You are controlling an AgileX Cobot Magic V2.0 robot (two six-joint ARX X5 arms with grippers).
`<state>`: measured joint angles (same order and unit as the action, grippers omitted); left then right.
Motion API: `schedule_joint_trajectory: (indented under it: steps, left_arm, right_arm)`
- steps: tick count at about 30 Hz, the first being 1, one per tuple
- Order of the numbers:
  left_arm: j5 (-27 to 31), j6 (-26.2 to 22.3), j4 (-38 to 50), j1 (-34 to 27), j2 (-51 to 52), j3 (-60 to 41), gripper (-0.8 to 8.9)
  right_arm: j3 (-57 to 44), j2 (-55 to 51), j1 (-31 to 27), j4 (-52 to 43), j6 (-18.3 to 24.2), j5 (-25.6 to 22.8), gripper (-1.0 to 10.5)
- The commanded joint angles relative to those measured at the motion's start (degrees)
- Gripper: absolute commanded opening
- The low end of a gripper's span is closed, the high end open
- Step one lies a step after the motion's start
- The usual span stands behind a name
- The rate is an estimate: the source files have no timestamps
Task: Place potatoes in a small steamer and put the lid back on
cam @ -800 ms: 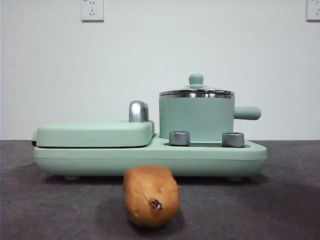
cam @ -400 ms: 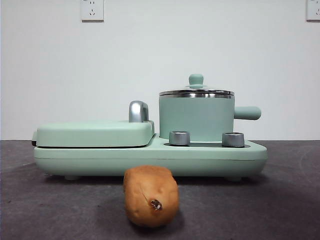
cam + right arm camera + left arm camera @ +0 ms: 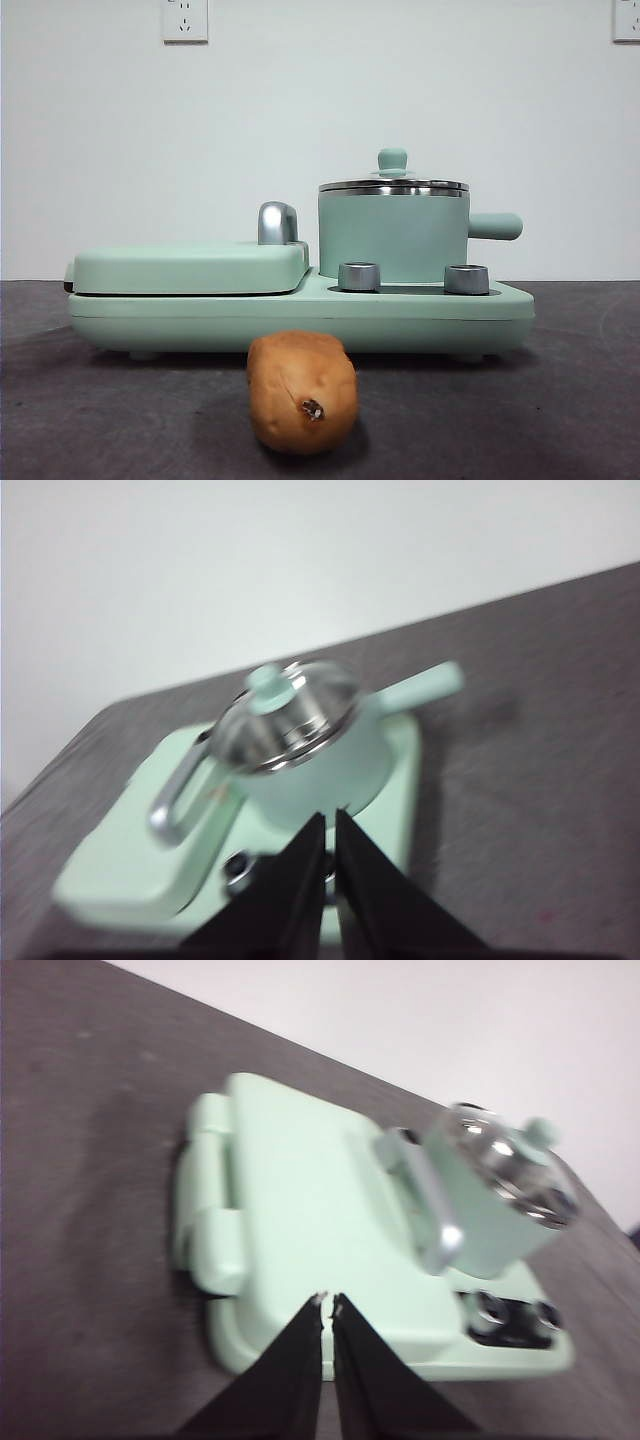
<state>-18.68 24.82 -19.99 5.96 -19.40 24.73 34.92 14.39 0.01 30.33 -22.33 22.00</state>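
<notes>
Front view. The potato [image 3: 302,392] lies on the dark table [image 3: 560,400], just in front of the mint-green cooker base [image 3: 300,315]. The small steamer [image 3: 393,235] stands on that base with the lid [image 3: 393,183] seated on its rim. No gripper shows here, so nothing is held.

Left wrist view. The left gripper [image 3: 327,1302] has its jaws pressed together and empty, held up short of the flat griddle cover [image 3: 300,1210]; the small steamer [image 3: 490,1210] sits beyond and to one side of the tips. The potato is not in this view.

Right wrist view. The right gripper [image 3: 330,820] is likewise closed and empty, its tips pointing at the steamer [image 3: 315,770], with the lid knob [image 3: 267,683] still well beyond them.

Risks, as judged: the knob is small and smooth, so an off-centre pinch could let the glass lid slip or tilt. The oblong potato may roll if grasped near one end. The lid must come off before the potato goes in.
</notes>
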Motion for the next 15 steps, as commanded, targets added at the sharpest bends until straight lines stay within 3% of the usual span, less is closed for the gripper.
schedule_joint_trajectory:
  steps: [1,10,15]
  left_arm:
    - [-2.43,-2.80,-1.62,0.92,-4.09,5.86,0.16]
    - [-15.06,-7.85,-6.19,4.31,-17.35,20.15,0.18]
    - [-16.35,-8.90,-6.21,6.73,-22.84,24.26,0.37]
  right_arm:
    - [5.07,3.93,0.22,3.58,3.21,4.83,0.1]
    - [15.26,13.09,0.24,10.93,13.27,15.43,0.1]
    - [16.61,14.34,0.24,10.69,15.37,15.65,0.2]
